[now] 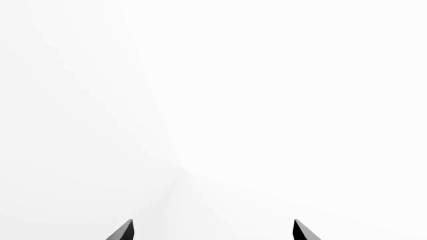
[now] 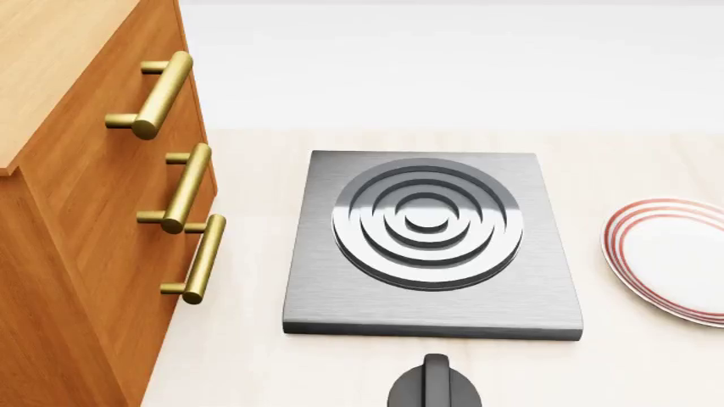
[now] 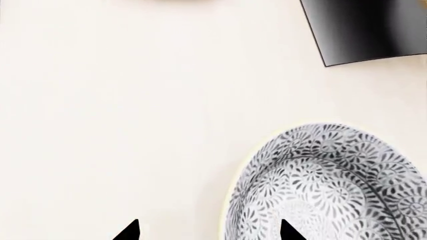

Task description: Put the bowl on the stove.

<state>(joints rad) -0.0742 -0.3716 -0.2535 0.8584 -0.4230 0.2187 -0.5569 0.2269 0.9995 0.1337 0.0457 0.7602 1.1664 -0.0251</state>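
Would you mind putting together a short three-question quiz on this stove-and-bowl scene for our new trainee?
1. True or false: in the head view, the bowl already sits on the stove's burner.
2. Which camera shows the bowl? A) head B) left wrist C) right wrist
3. Fill in: in the head view, the red-ringed plate lies on the robot's ____ side of the stove.

Key
1. False: the burner rings are bare, and the head view shows no bowl.
2. C: the patterned bowl lies on the pale counter by the right gripper, whose fingertips stand apart.
3. Right.
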